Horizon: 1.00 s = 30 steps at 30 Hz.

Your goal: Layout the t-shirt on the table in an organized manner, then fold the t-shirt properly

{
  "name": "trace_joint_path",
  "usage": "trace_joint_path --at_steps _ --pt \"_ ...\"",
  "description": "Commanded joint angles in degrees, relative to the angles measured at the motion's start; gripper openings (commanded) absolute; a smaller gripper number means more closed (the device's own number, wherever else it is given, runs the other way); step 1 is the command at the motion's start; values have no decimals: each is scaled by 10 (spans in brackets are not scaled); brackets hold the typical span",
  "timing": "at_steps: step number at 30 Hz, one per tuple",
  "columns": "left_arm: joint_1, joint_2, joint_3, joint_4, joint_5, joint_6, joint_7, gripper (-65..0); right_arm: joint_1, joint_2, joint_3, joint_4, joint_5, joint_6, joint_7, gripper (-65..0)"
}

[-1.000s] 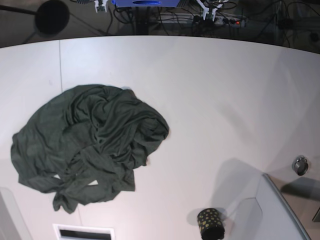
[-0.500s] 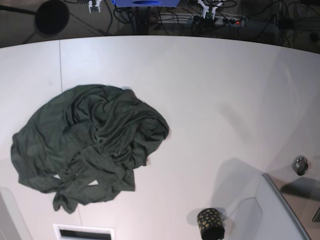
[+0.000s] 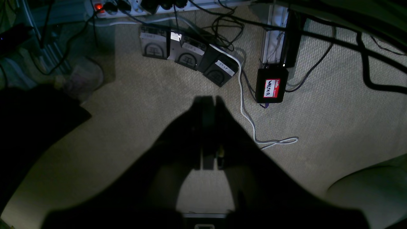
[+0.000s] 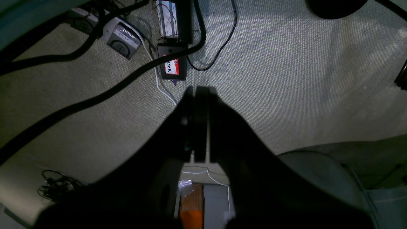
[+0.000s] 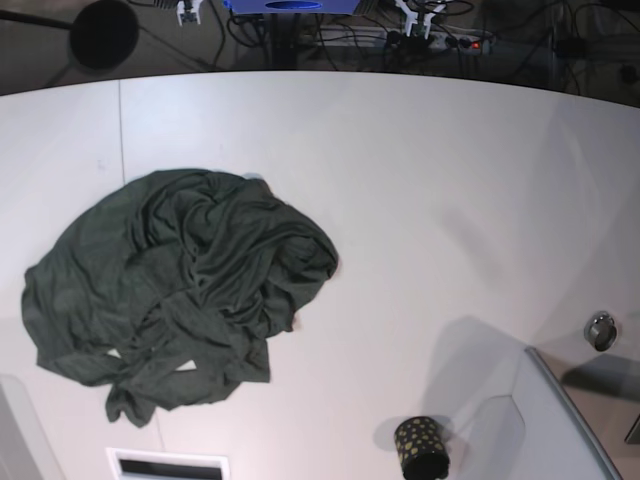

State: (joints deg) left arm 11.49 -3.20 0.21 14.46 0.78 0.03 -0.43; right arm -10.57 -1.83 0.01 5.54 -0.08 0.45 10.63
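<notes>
The white table (image 5: 420,180) had a curved far edge and a thin seam line running down its left part. On its left half lay the dark green t-shirt (image 5: 180,290), crumpled in a loose heap with folds piled toward the middle and a thin edge trailing toward the near side. Near the front edge stood a small black gold-dotted cup (image 5: 421,449), well apart from the shirt, with a grey raised panel (image 5: 560,430) just beside it at the right corner and a small round metal fitting (image 5: 600,330) further right.
</notes>
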Motion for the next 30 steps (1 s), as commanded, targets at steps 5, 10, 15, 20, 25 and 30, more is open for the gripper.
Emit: trace_joint_path --at_steps 5,10,15,20,25,30 --pt "35 -17 1 33 -1 3 -1 -650 -36 -3 -1 1 -1 -3 -1 -647" --pt "140 -46 1 200 -1 3 3 -650 -93 0 1 81 0 -3 -28 -647" --pt "215 -69 1 318 -1 3 4 -650 -215 1 2 327 -1 -3 -127 -647" --pt "275 -76 0 424 -2 3 1 -650 -334 1 3 643 -1 -4 -256 -647" --pt "310 -83 -2 524 -7 3 0 -650 -404 5 3 894 -2 -4 -361 -647" --pt "370 -96 -2 672 -7 3 0 -650 -420 16 -1 1091 -2 -4 -432 -647"
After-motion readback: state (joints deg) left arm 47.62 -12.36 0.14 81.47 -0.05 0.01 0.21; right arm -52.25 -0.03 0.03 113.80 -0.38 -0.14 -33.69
